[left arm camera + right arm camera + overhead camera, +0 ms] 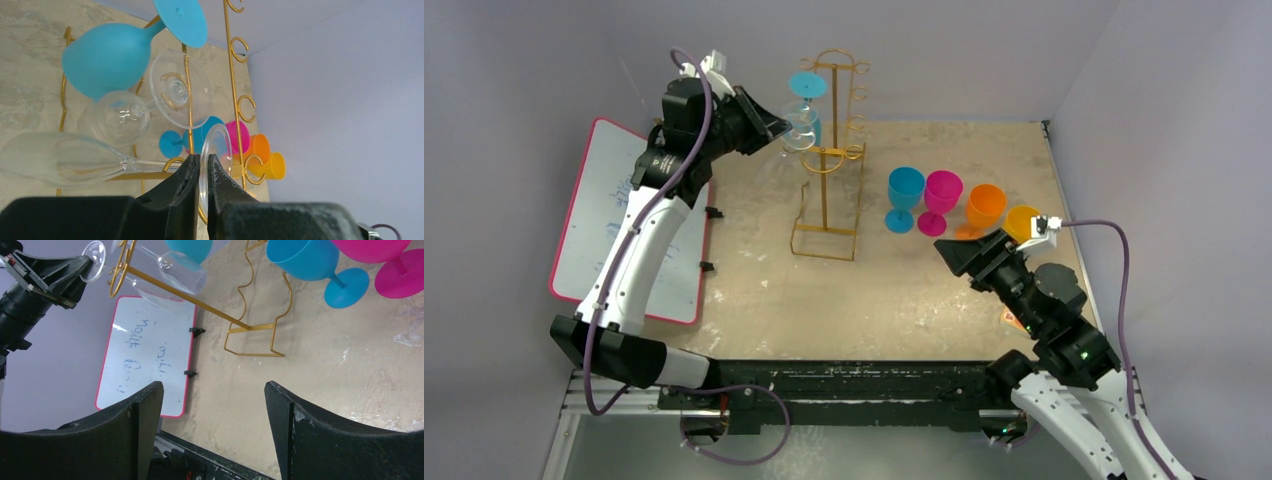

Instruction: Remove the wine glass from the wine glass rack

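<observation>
Glasses, seven in all: three hung foot-up on the wine glass rack (833, 190), four upright on the surface (904, 300) to the right of the rack. On the rack: one hung blue glass (107, 60), one round clear glass (117, 120), one slender clear wine glass (60, 160). Right of the rack, in a row: standing blue glass (905, 190), pink glass (943, 192), orange glass (986, 207), yellow glass (1022, 220). One whiteboard (614, 230) left of the rack, pink-edged, writing too faint to read.

Two hands. Left hand (201, 165) at the rack's left side, clamped shut on the foot disc of the slender clear wine glass; stem at a curled hook, in it or just out of it not clear. Right hand (214, 395) well right of the rack, fingers spread wide, gripping nothing.

Slender glass nearly lost against the surface from above. Yellow glass partly hidden behind the right arm's camera. Rack top cut off in both wrist views. Bowls of the four standing glasses showing only their own colour inside.
</observation>
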